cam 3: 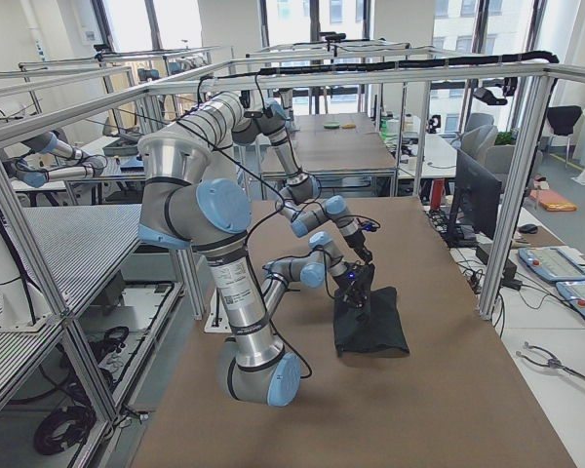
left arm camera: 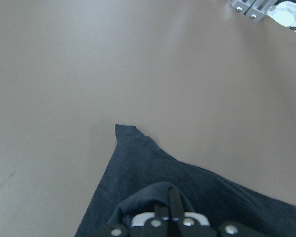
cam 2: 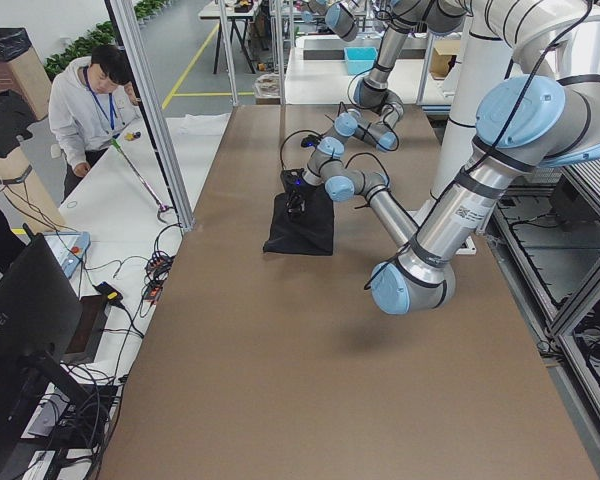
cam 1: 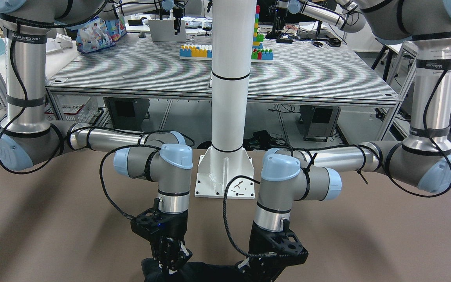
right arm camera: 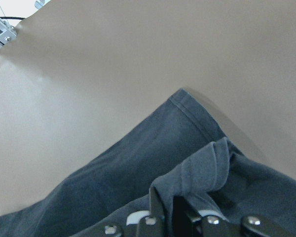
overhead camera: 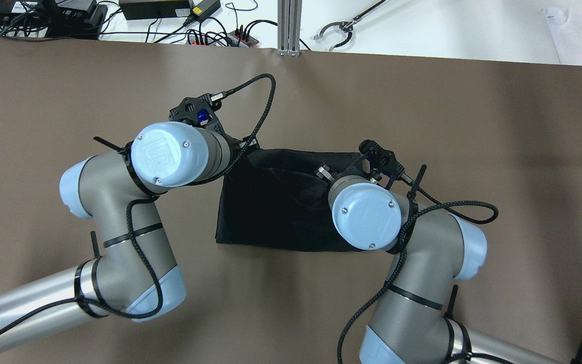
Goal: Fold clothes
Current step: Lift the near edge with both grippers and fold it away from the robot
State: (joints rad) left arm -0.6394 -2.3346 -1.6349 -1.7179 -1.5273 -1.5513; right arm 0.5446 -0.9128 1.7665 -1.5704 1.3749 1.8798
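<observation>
Left end effector (left arm camera: 172,201), right end effector (right arm camera: 167,203) grip cloth (overhead camera: 271,202); brown tabletop (overhead camera: 473,151).

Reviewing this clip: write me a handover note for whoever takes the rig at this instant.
Grippers: left gripper shut on the cloth near its far left corner; right gripper shut on a bunched fold near the far right corner.
Cloth hangs from both grippers, held up over the table.
Done: both grasps.
To do: carry the fold over, release, smooth. Folds already made: cannot tell.
</observation>
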